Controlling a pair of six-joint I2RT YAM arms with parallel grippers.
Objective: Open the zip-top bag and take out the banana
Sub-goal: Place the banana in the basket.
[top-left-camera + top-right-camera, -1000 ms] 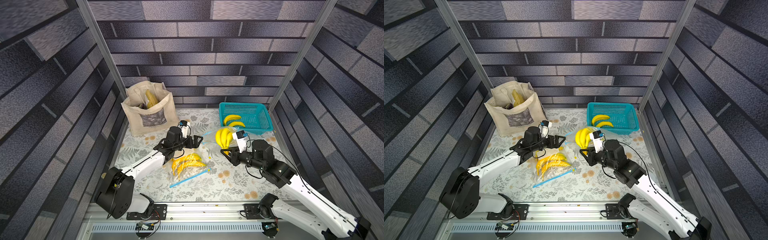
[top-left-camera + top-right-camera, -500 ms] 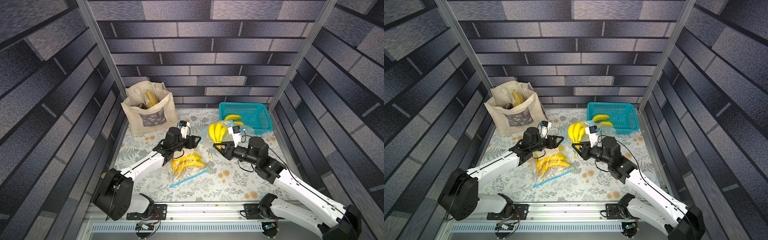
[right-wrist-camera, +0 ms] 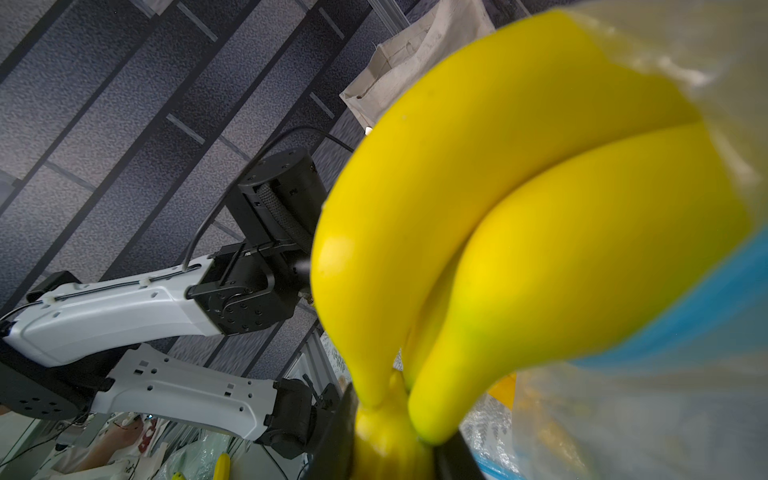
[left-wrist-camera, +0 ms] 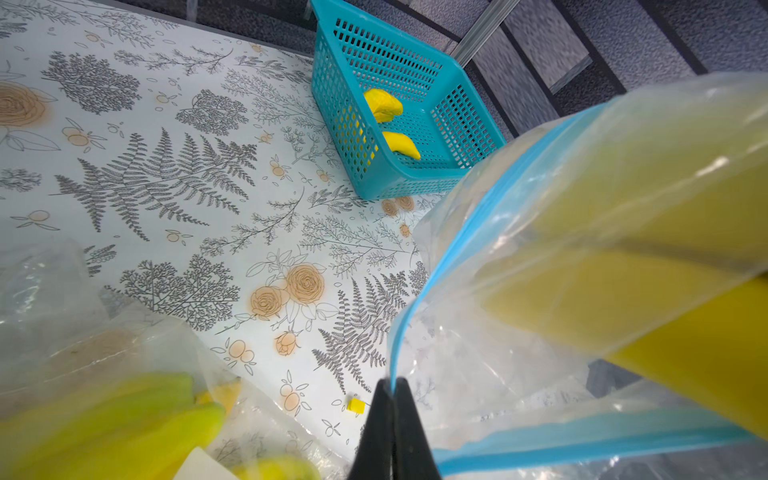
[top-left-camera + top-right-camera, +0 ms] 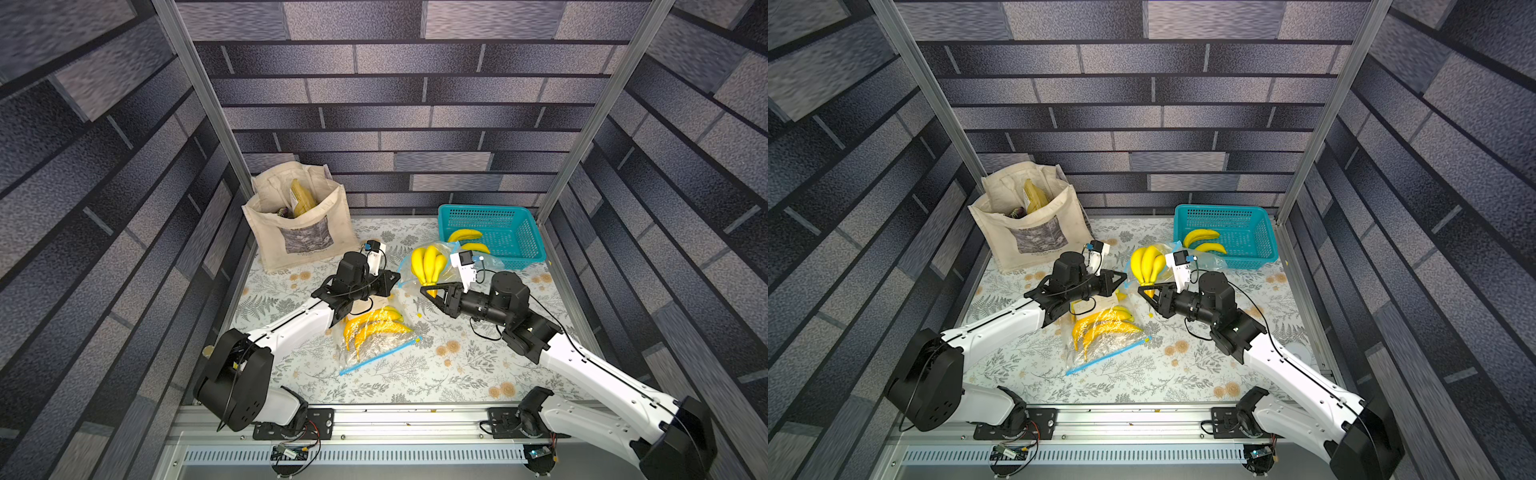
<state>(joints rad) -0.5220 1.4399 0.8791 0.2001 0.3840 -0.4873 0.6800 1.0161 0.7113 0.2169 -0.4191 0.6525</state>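
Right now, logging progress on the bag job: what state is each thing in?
Held bag: open, lifted.
Bunch: partly out of held bag.
Left gripper: shut on held bag's zip edge.
Right gripper: shut on bunch's stem.
Table bag: flat, filled.
Basket: holds bananas.
Tote: upright, open.

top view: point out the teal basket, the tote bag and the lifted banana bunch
teal basket (image 5: 484, 214), in a top view, on its back mesh wall
tote bag (image 5: 305, 239), in a top view, on the printed front panel
banana bunch (image 5: 427, 264), in a top view, on a middle banana
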